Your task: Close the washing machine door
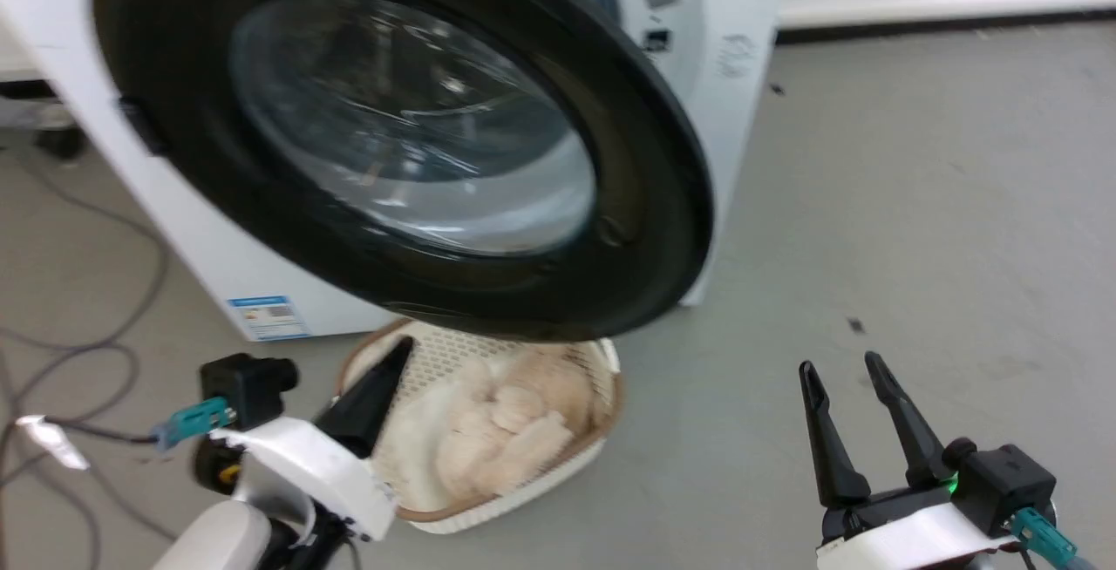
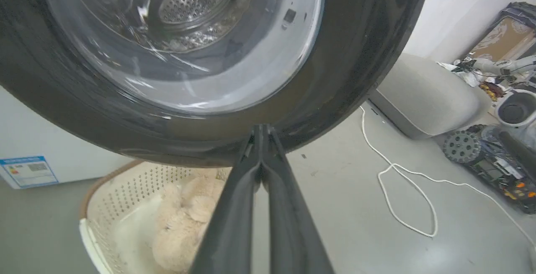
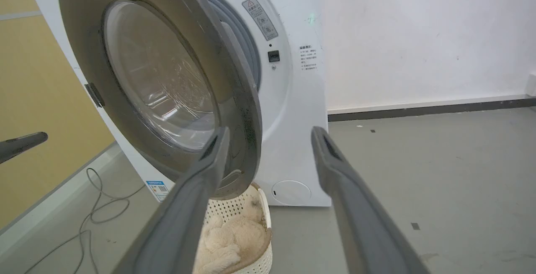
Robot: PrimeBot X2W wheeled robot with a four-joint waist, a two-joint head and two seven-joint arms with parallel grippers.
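Note:
The washing machine door (image 1: 410, 117), a black rim around a bulging glass bowl, stands partly swung out from the white washing machine (image 1: 741, 47). In the right wrist view a gap shows between the door (image 3: 159, 81) and the machine front (image 3: 293, 98). My left gripper (image 1: 403, 345) is shut, with nothing between its fingers. Its tips (image 2: 261, 128) sit right at the lower rim of the door (image 2: 343, 77); whether they touch it is unclear. My right gripper (image 1: 839, 363) is open and holds nothing, low over the floor to the right of the door (image 3: 270, 131).
A cream perforated basket (image 1: 602, 361) holding a beige plush heap sits on the floor under the door. Dark cables (image 1: 87, 352) trail at the left. A white cord (image 2: 402, 190), a grey padded block (image 2: 423, 98) and assorted gear (image 2: 494, 140) lie further off.

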